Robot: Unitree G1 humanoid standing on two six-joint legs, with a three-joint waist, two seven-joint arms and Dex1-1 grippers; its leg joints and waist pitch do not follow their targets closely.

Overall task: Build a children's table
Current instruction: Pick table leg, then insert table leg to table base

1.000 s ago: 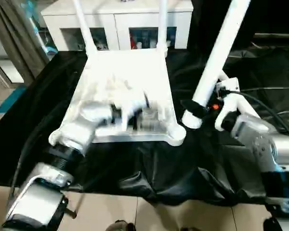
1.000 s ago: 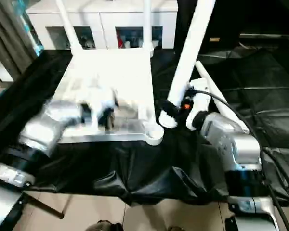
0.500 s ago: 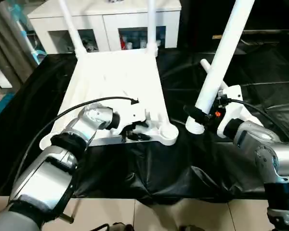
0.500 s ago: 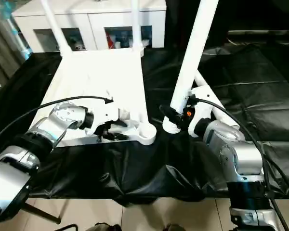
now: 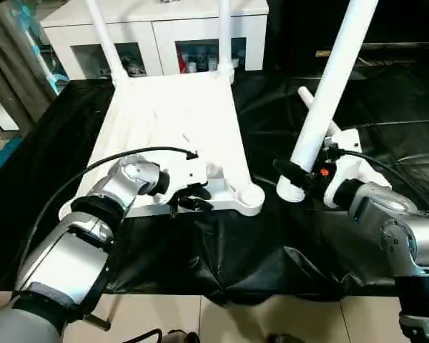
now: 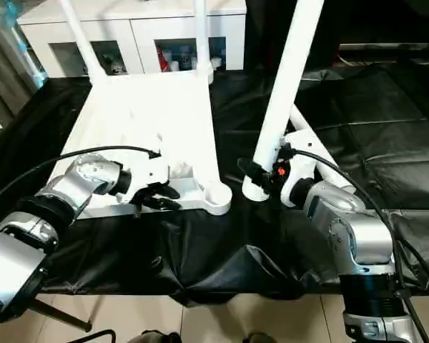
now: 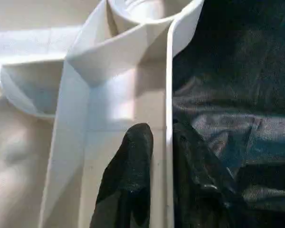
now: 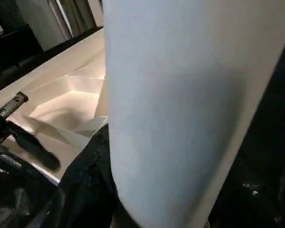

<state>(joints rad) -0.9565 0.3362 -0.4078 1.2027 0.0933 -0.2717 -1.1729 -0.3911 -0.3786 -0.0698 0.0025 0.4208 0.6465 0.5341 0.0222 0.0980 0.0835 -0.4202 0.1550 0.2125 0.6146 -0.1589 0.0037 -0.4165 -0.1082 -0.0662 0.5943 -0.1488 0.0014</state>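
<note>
The children's table top (image 5: 179, 107) lies upside down on black cloth, ribbed underside up. Two legs stand in its far corner sockets, one on the left (image 5: 104, 36) and one on the right (image 5: 224, 28). My left gripper (image 5: 189, 199) is at the near rim. In the left wrist view its fingers (image 7: 133, 156) straddle the thin rim wall, still closing on it. My right gripper (image 5: 300, 175) is shut on a third leg (image 5: 332, 78), held nearly upright. That leg's flared end hangs just right of the near right socket (image 5: 252, 196). Another leg (image 5: 309, 98) lies on the cloth behind it.
A white cabinet (image 5: 164, 43) with glass doors stands behind the table top. The black cloth (image 5: 272, 243) hangs in folds over the front edge, with tiled floor below. Black cables run along both forearms. A grey curtain (image 5: 11, 64) hangs at the far left.
My left gripper has settled on the near rim and its fingers are closing on it. The camera has shifted. My right gripper still holds the upright leg in about the same place.
</note>
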